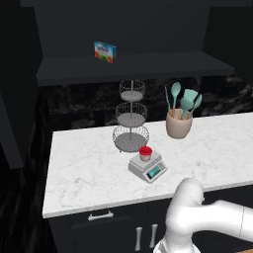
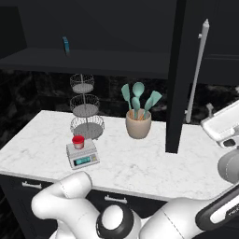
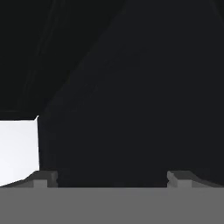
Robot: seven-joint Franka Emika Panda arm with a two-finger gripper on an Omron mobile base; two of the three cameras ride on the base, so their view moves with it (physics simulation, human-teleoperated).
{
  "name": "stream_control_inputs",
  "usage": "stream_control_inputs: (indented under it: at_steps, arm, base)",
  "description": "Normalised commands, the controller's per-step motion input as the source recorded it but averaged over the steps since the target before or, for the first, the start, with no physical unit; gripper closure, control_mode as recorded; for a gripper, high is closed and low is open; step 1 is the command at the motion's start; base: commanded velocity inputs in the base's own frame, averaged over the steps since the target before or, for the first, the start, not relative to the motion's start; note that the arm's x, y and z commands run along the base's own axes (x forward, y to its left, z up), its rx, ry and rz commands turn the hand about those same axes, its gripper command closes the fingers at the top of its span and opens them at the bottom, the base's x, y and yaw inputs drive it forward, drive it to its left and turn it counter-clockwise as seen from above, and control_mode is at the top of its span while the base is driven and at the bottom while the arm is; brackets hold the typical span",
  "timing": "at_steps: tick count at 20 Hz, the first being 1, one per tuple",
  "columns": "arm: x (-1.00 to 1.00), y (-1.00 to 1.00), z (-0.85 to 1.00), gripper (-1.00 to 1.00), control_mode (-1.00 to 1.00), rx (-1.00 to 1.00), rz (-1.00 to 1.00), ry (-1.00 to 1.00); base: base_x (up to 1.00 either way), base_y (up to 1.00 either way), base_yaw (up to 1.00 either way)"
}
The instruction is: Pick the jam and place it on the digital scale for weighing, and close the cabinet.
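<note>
The jam (image 1: 145, 153) already sits on the flat top of the digital scale (image 1: 148, 167), which stands on the tabletop (image 1: 89, 173) just in front of the tiered wire basket stand (image 1: 131, 116). What remains, as I judge it, is shutting the cabinet: its door (image 2: 179, 70) stands edge-on toward the room in the right base view, the long silver handle (image 2: 200, 70) beside it.

The pincer (image 3: 113, 177) is spread wide and holds nothing; the hand view shows its two tips well apart, close before a flat black panel (most likely the door face, though I cannot be sure). To do this well, press against the broad face near the free edge, away from the hinge, and follow the door's arc evenly so it neither bounces nor drags the fingers.

The door is matte black and panelled, the handle a slim metallic bar. The tabletop is white marble with grey veining. The jar is squat with a red lid; the scale is light grey and square. A beige ceramic crock (image 1: 178, 124) holds teal utensils, and a blue box (image 1: 105, 51) rests on the cabinet shelf
</note>
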Motion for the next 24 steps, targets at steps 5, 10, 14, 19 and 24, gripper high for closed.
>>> stream_control_inputs:
  at_steps: [5,10,14,19,24]
  arm:
    - [0.0,1.0,0.29,-1.0,-1.0,-0.02,0.42,0.02]
    - [0.0,1.0,0.0,-1.0,-1.0,-0.1,0.31,0.09]
    - [0.0,1.0,0.0,-1.0,-1.0,-0.14,0.2,0.11]
    - [0.03,1.0,0.0,-1.0,-1.0,-0.23,0.08,0.09]
    - [0.34,1.0,0.0,-1.0,-1.0,-0.17,-0.06,0.13]
  base:
    - [0.0,0.0,0.0]
    - [0.0,0.0,0.0]
    - [0.0,0.0,0.0]
    - [0.0,0.0,0.0]
    - [0.0,0.0,0.0]
